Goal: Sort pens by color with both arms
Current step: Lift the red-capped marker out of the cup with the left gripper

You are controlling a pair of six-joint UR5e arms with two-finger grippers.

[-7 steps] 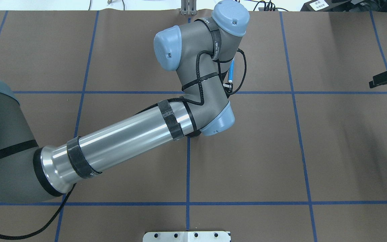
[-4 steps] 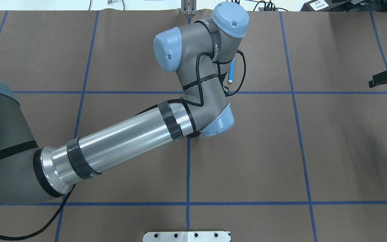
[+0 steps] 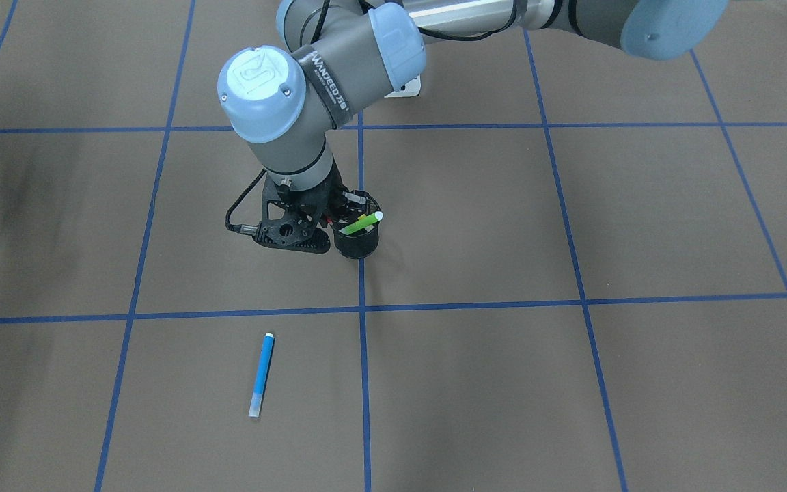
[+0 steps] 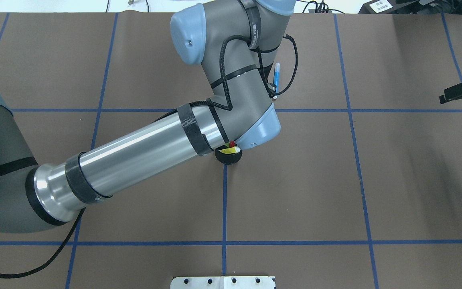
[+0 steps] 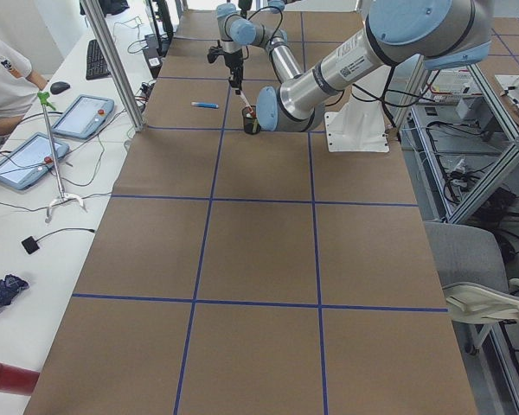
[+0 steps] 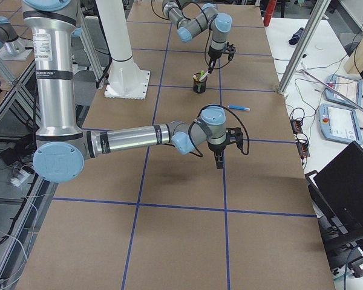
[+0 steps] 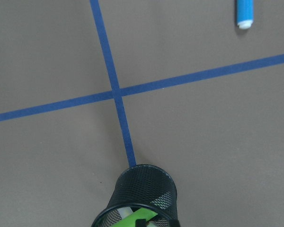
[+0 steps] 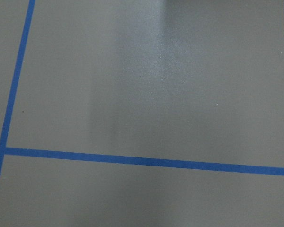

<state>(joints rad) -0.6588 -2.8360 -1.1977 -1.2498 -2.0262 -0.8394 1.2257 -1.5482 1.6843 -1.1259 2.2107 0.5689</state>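
Since the earlier overhead frames, the wrist of the left arm [image 4: 142,148] has been raised. The black mesh cup [image 3: 358,242], covered by it before, is now exposed. The cup is seen standing on a blue tape line. A green pen [image 3: 361,223] is leaned inside it, and a yellow pen [image 4: 230,150] and the tip of a red pen [image 4: 231,143] are seen at its rim. The left claw [image 3: 328,213] is held right over the cup; whether it is spread or pinching cannot be told. The blue pen [image 3: 261,374] is found lying flat on the counter, well apart from the cup. The right claw [image 4: 457,94] is held over bare counter at the far right; its state cannot be told.
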